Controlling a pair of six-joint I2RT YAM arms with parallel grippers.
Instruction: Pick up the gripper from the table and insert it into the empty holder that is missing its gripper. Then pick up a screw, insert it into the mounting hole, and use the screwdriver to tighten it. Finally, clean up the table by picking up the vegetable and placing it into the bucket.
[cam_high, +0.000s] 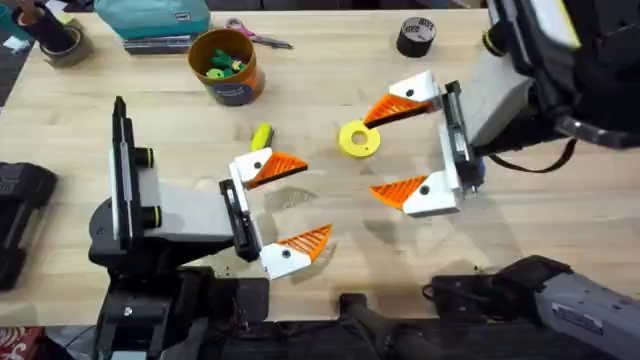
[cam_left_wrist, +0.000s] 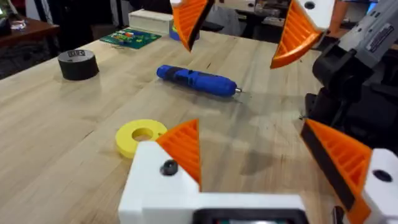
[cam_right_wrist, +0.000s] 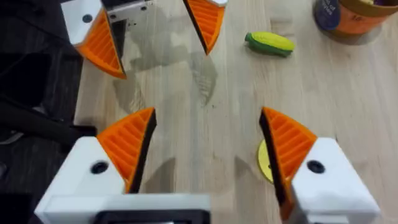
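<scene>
On your wooden table: left gripper and right gripper both spread, empty — vegetable near bucket; screwdriver in the left wrist view.

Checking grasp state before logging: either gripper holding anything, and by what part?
Nothing is held. The left gripper and the right gripper are both open over bare table; the vegetable lies free on the table.

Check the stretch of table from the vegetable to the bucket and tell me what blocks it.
Nothing visible blocks it. In the overhead view the vegetable lies on bare table just in front of the bucket, apart from it. The yellow disc sits off to the side, and the left gripper hangs open nearer the bases.
</scene>
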